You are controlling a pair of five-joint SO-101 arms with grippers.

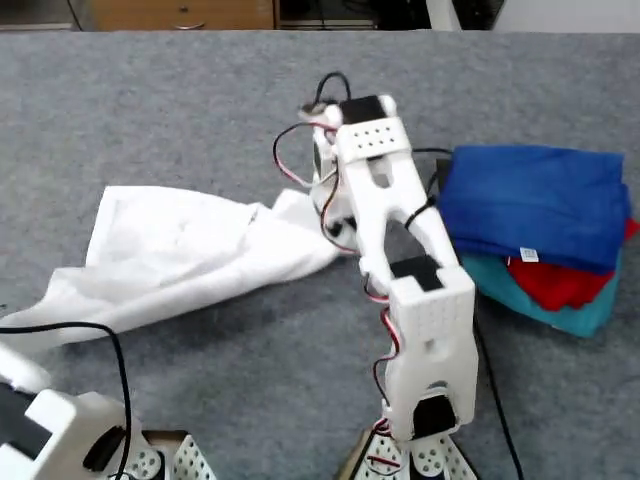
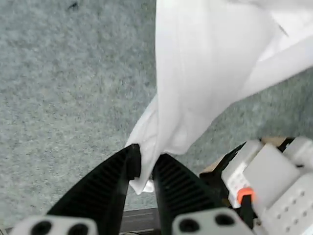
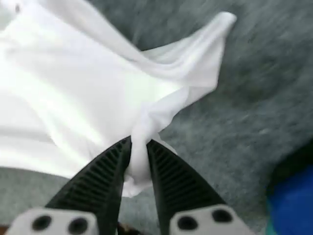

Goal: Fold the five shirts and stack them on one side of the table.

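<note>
The white shirt (image 1: 190, 255) lies spread and wrinkled on the grey table (image 1: 150, 120), toward the left arm's side. The left gripper (image 2: 145, 164) is clenched on 1 corner of it. The right gripper (image 3: 139, 146) pinches a fold at the opposite end. Near the right arm, 3 folded shirts are stacked: a blue shirt (image 1: 535, 200) on top, a red shirt (image 1: 560, 282) under it, and a teal shirt (image 1: 492, 276) at the bottom.

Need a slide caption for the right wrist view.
Right gripper pinching a bunched edge of the white shirt over the grey table.
</note>
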